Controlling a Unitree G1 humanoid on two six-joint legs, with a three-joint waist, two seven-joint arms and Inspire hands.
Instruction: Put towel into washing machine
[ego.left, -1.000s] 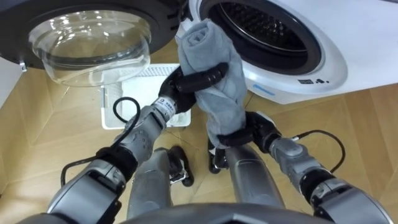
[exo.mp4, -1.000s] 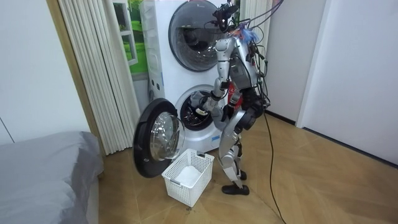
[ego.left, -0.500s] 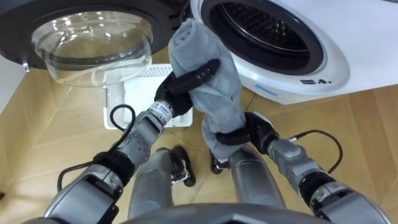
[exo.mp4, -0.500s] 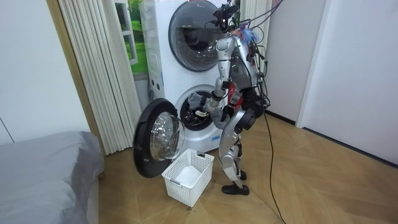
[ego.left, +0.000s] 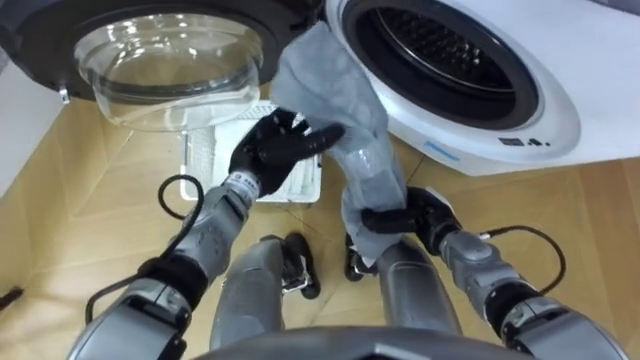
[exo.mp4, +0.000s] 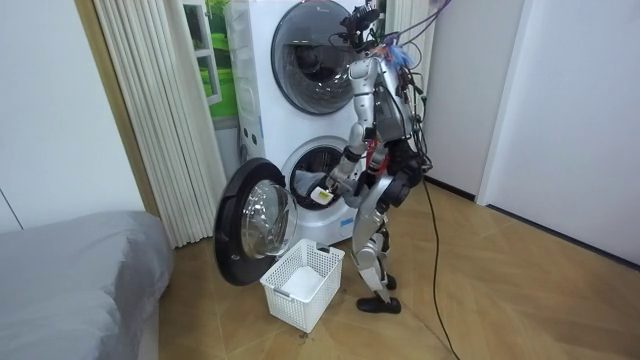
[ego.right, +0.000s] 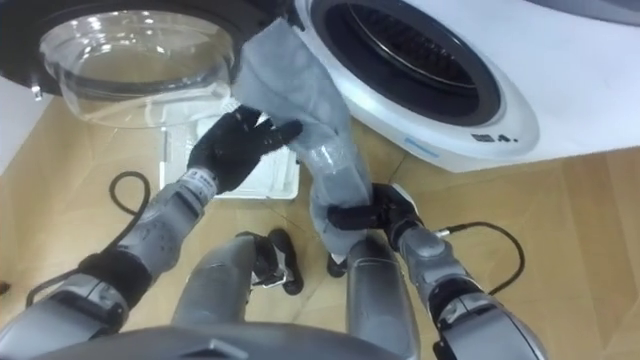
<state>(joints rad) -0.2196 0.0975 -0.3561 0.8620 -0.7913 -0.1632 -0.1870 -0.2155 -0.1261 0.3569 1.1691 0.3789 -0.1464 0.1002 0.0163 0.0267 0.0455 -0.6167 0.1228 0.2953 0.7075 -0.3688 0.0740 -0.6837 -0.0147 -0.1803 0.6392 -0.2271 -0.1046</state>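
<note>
at far left the door (ego.left: 170, 70) hangs open over the basket (ego.left: 303, 186). left hand (ego.left: 275, 150), curled round the towel (ego.left: 335, 100) half a second ago, now spreads its fingers against its side. right hand (ego.left: 405, 218) still pinches the towel's lower end, its top leaning at the drum (ego.left: 450, 60) mouth; the push inside looks next.
</note>
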